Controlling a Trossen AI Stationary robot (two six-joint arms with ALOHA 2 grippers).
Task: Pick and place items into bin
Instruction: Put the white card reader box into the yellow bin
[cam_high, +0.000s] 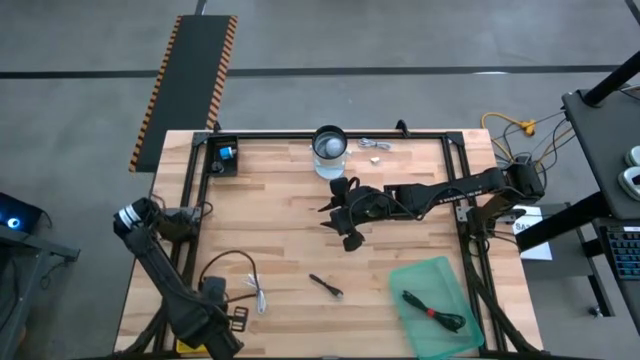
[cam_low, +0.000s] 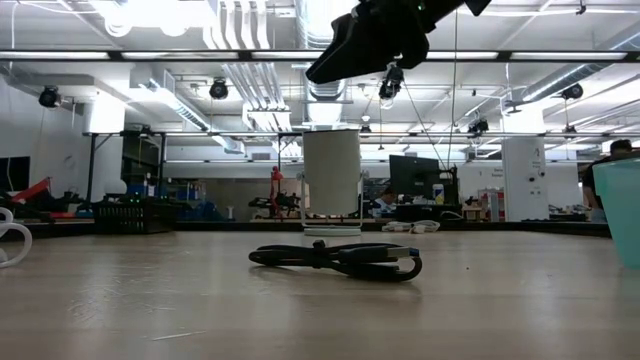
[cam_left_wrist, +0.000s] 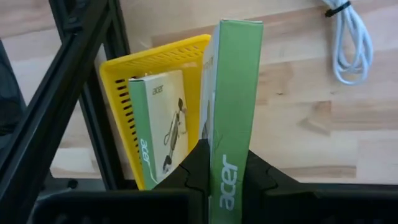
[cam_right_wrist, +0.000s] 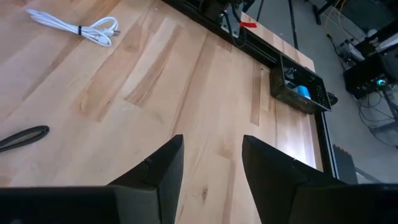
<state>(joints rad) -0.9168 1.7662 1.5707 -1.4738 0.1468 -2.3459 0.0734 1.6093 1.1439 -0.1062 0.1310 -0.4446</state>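
Note:
My right gripper (cam_high: 340, 215) hangs open and empty above the middle of the table; it also shows in the right wrist view (cam_right_wrist: 211, 165) and high in the low view (cam_low: 370, 40). My left gripper (cam_high: 224, 322) is at the near left edge, shut on a green printed box (cam_left_wrist: 233, 93). A short white cable (cam_high: 258, 295) and a looped black cable (cam_high: 230, 265) lie flat on the wood. A black cable with a red band (cam_high: 432, 310) lies in the green bin (cam_high: 410, 280). Tiny bits (cam_high: 375, 145) lie at the far edge. My left gripper pinches the green box between its two fingers (cam_left_wrist: 193, 174), on the box's two broad faces at the end nearest the wrist (cam_left_wrist: 227, 186). The box's narrow printed side faces the camera. It stands beside a second box in a yellow basket (cam_left_wrist: 155, 56); its far end is in view.
A clear round jar (cam_high: 330, 150) stands at the far middle of the table. A black box with a blue part (cam_high: 222, 155) sits at the far left corner. Black frame rails (cam_high: 455, 180) run along the table's edges. Bare wood lies between the gripper and the bin.

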